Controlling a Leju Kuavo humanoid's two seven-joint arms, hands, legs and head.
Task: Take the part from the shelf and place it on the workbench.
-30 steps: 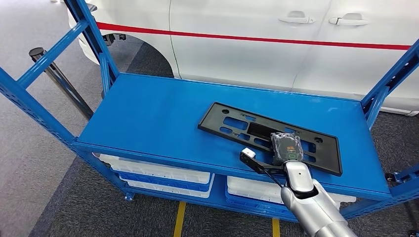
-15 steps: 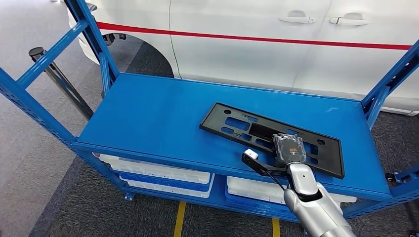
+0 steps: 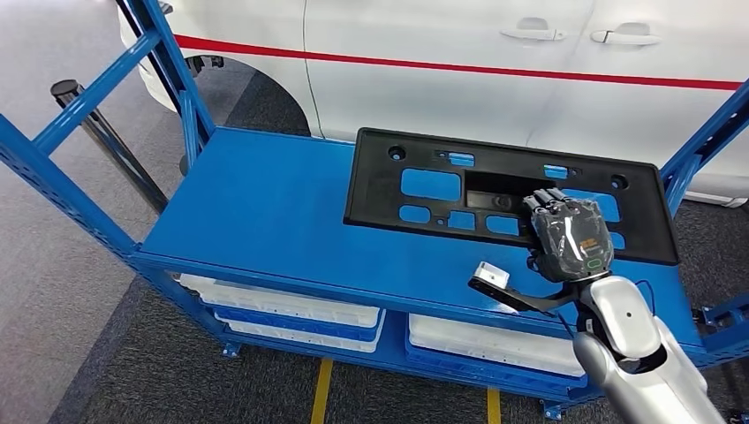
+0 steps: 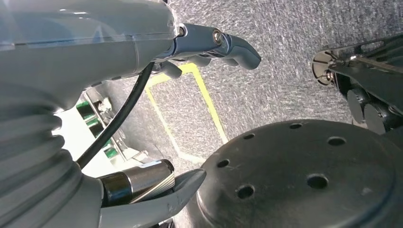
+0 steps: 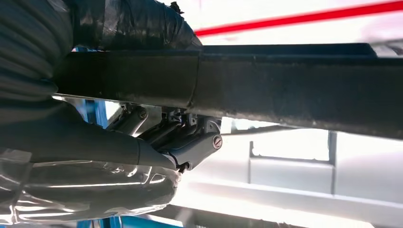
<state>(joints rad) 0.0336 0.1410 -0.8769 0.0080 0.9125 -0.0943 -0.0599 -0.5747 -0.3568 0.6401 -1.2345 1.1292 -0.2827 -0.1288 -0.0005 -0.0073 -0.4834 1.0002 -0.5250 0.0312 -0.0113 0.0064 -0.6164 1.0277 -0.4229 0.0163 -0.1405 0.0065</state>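
Lifted clear of the blue shelf (image 3: 265, 212): black part (image 3: 442, 185), tilted up toward the camera and gripped at its near edge by the right hand (image 3: 570, 237), fingers and thumb clamped around the rim, as seen in the right wrist view (image 5: 157, 142). Taking step apparently done; next, carrying away from the shelf toward the desk, calling for a firm hold on a long, off-centre load. A second ago, flat on the shelf under the same hand. Left hand (image 4: 209, 45) hanging over the floor, fingers loosely apart, holding nothing.
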